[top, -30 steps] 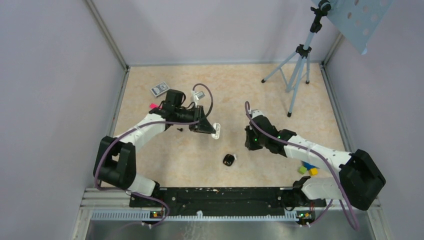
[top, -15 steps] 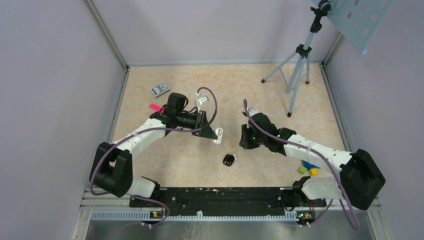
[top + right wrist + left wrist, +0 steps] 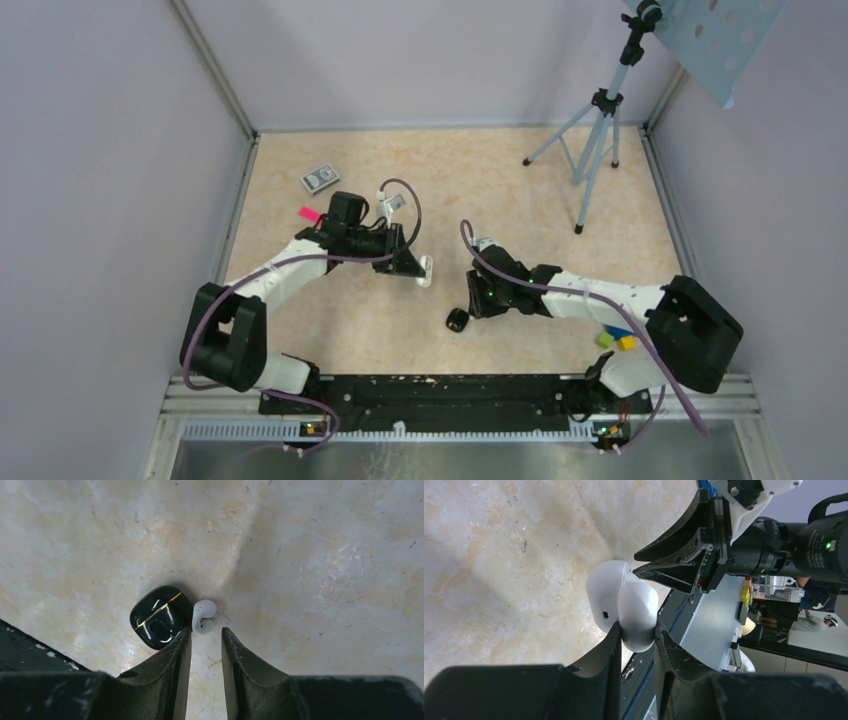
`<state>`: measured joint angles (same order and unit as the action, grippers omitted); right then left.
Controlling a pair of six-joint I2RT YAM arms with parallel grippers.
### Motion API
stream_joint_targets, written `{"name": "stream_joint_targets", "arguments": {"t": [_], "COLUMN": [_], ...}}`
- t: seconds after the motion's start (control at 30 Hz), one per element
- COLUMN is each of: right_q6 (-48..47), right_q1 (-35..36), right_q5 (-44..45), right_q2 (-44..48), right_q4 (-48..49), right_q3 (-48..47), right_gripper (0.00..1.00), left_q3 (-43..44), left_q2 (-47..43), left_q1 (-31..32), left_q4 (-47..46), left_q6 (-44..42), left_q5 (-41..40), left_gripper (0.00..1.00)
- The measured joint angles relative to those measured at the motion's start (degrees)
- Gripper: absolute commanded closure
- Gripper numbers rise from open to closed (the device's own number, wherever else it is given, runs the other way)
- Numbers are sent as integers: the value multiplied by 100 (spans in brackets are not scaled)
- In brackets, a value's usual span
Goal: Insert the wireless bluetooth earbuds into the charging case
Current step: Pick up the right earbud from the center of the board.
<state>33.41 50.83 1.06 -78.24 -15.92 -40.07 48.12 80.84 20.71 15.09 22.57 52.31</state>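
Left claw is clamping the white case above the tabletop, while my right claw, jaws slightly apart, is hovering just short of an earbud lying against a black pod.

We find one earbud hemmed in on one side by a glossy black box touching it, while its other side faces bare table. The right gripper stands well below the charging case clamped in the left gripper, with a wide gap between them.
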Motion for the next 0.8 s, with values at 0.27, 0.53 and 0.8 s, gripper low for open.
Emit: {"name": "stream_joint_targets", "arguments": {"t": [0.27,0.53,0.8], "right_q6": [-133,-136,-131], "right_q1": [155,157,179], "right_q5": [275,302,391], "right_q2": [-302,-372,-581], "right_q4": [-109,-35,15], "right_q3": [-162,-168,-173], "right_gripper": [71,72,79], "left_q3": [0,0,0], "left_q2": [2,4,31], "left_q1": [-4,-4,-4], "left_q4": [2,4,11], "left_q6": [4,2,4], "left_q5": [-85,-103,-103], "left_gripper": [100,100,100]}}
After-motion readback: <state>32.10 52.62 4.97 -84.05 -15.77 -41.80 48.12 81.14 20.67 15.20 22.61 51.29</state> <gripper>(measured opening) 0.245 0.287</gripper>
